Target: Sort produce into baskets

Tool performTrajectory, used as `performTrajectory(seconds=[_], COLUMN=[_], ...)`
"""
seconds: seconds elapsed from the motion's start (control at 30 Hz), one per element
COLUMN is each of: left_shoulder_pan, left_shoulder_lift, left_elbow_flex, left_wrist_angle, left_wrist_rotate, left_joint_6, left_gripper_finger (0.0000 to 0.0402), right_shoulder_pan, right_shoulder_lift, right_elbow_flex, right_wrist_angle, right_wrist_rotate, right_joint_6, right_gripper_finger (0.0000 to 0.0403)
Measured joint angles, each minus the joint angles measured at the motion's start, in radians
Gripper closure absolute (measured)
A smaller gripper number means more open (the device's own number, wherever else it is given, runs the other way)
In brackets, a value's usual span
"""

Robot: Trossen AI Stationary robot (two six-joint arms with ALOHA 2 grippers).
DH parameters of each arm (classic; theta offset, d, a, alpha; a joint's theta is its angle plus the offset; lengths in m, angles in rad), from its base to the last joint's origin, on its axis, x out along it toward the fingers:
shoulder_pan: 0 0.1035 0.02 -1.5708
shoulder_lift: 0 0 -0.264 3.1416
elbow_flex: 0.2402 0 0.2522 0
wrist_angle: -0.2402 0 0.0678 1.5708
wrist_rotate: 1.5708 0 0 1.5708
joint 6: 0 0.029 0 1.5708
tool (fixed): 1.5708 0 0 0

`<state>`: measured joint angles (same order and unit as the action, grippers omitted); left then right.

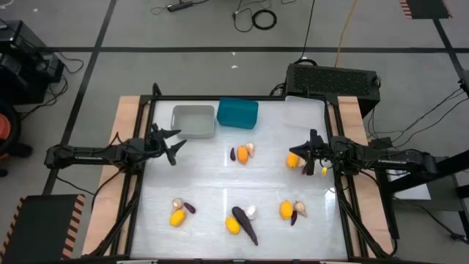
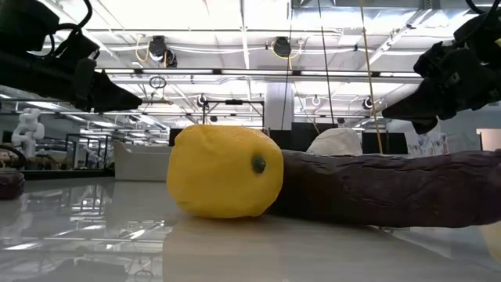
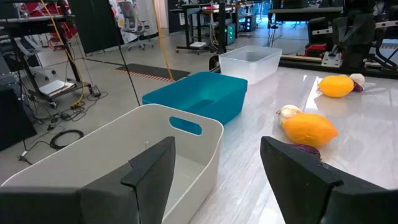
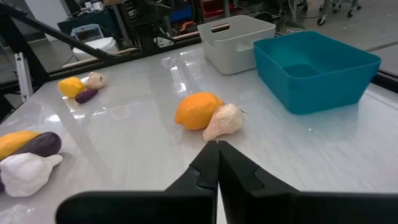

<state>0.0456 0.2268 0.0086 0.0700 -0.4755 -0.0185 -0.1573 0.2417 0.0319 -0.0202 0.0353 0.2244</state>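
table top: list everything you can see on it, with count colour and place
yellow-orange fruits: five, one per cluster; centre, right by the right gripper, front left, front centre, front right
purple vegetables: at least four, dark; a long one front centre, small ones front left, centre, front right
pale bulbs: at least four, beige-white, one beside each fruit, as at centre
grey basket: one, back left
teal basket: one, back centre
clear basket: one, back right
black box: one, behind the table's back right corner
left gripper: open, near the grey basket
right gripper: shut, empty, beside the right fruit
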Motion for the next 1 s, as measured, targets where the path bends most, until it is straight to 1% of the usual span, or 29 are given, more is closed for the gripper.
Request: performTrajectory(seconds=[0.07,0.13,0.23,0.33,0.37,0.43,0.5,0.6,0.7,0.73,0.83,1.0], left_shoulder_pan=[0.000,0.000,0.000,0.003,0.003,0.003,0.003,0.003,0.003,0.003,0.003,0.003], left_shoulder_lift=[0.000,0.000,0.000,0.000,0.000,0.000,0.000,0.000,0.000,0.000,0.000,0.033], left_elbow_flex=[0.000,0.000,0.000,0.000,0.000,0.000,0.000,0.000,0.000,0.000,0.001,0.043], left_wrist_angle=[0.000,0.000,0.002,0.017,0.023,0.038,0.057,0.133,0.217,0.242,0.289,0.282], left_wrist_rotate=[0.000,0.000,0.000,-0.015,-0.013,0.003,0.014,0.021,0.019,0.018,0.011,0.000], left_joint_6=[0.000,0.000,0.006,0.088,0.077,0.006,-0.087,-0.263,-0.372,-0.392,-0.391,-0.393], left_gripper_finger=[0.0157,0.0157,0.0157,0.0157,0.0157,0.0157,0.0157,0.0157,0.0157,0.0157,0.0157,0.0157], right_shoulder_pan=[0.000,0.001,0.002,0.002,0.002,0.005,0.013,0.031,0.050,0.055,0.069,0.083], right_shoulder_lift=[0.000,0.000,0.001,0.003,0.004,0.005,0.006,0.010,0.015,0.018,0.027,0.043], right_elbow_flex=[-0.001,-0.001,-0.001,-0.001,-0.001,-0.001,-0.001,-0.001,-0.001,-0.001,0.000,0.000], right_wrist_angle=[0.016,0.037,0.096,0.198,0.229,0.292,0.359,0.428,0.463,0.467,0.466,0.466], right_wrist_rotate=[0.001,-0.012,-0.015,-0.014,-0.015,-0.014,-0.006,0.025,0.048,0.050,0.052,0.079], right_joint_6=[0.045,0.129,0.306,0.475,0.518,0.572,0.579,0.566,0.529,0.517,0.499,0.489], right_gripper_finger=[0.0403,0.0403,0.0403,0.0403,0.0403,0.0403,0.0403,0.0403,0.0403,0.0403,0.0403,0.0403])
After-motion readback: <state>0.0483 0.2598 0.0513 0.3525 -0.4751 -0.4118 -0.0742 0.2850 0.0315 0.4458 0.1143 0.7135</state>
